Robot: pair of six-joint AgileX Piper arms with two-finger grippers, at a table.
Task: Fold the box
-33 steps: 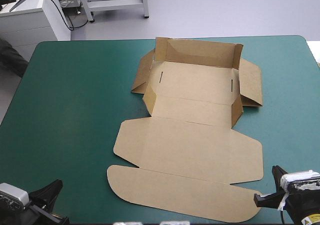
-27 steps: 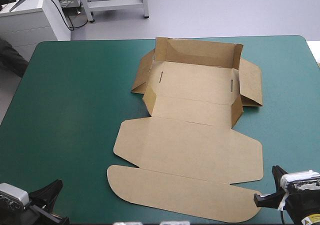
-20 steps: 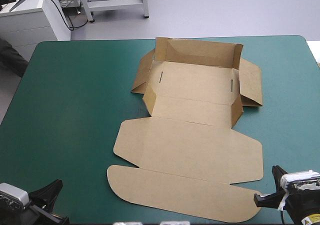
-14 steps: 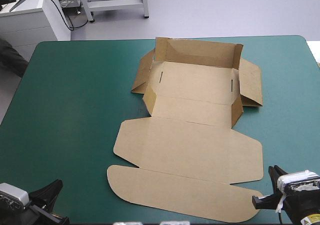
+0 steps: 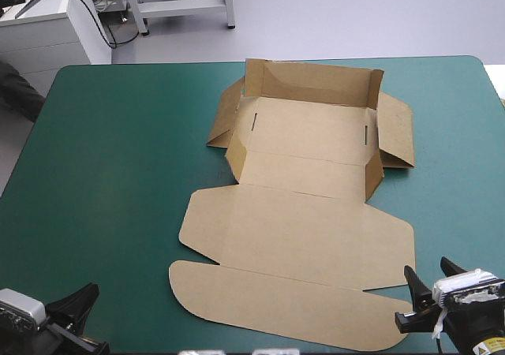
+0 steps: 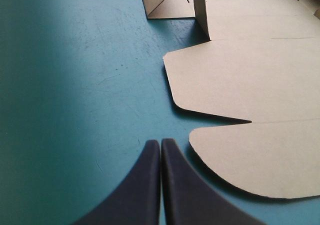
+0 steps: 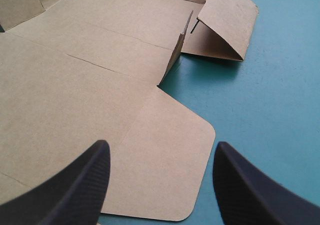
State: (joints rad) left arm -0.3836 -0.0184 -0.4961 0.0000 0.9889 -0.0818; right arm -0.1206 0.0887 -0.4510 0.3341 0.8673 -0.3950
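Observation:
The brown box (image 5: 304,213) lies in the middle of the teal-green table. Its far half stands as a tray with low walls (image 5: 312,83), and side flaps (image 5: 397,132) lean outward. The lid panel (image 5: 300,233) and the rounded front flap (image 5: 276,304) lie flat toward me. My right gripper (image 5: 428,270) is open at the flap's near right corner; in its wrist view the right gripper (image 7: 161,146) stands open over the lid's rounded corner (image 7: 165,150), holding nothing. My left gripper (image 5: 88,292) is shut and empty at the near left, its tips (image 6: 160,141) just short of the front flap (image 6: 260,160).
The table's near edge runs close by both grippers. A wide stretch of teal-green cover (image 5: 110,158) lies between the box and the table's left edge. A narrower strip of cover (image 5: 458,158) runs along the box's right side.
My right gripper's fingers have spread from shut to open, and the gripper has edged slightly toward the box. The left gripper and the box have not moved.

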